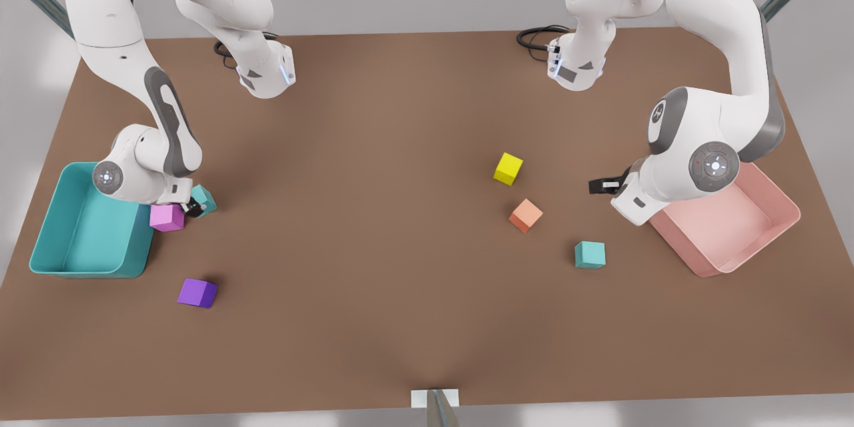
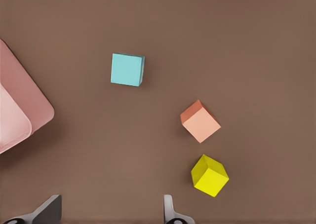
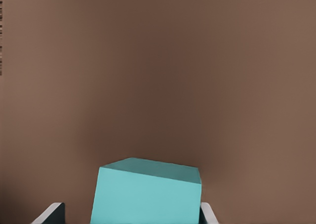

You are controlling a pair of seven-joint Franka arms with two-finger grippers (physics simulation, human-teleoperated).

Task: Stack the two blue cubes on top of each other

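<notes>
One blue cube [image 1: 202, 200] rests on the table beside the teal bin at the front view's left. My right gripper [image 1: 192, 205] is down around it, and in the right wrist view the cube [image 3: 148, 197] sits turned at an angle between the fingers [image 3: 207, 215], with a gap on one side, so the gripper is open. The other blue cube [image 1: 590, 254] lies on the table at the front view's right, also seen from the left wrist [image 2: 127, 69]. My left gripper [image 1: 604, 185] hovers open beyond it, near the pink bin, holding nothing.
A pink cube [image 1: 167, 217] touches the teal bin [image 1: 73, 260] right beside the right gripper. A purple cube [image 1: 197, 293] lies nearer the front edge. A yellow cube [image 1: 508, 168] and an orange cube [image 1: 526, 215] sit mid-right. The pink bin [image 1: 767, 240] stands at the far right.
</notes>
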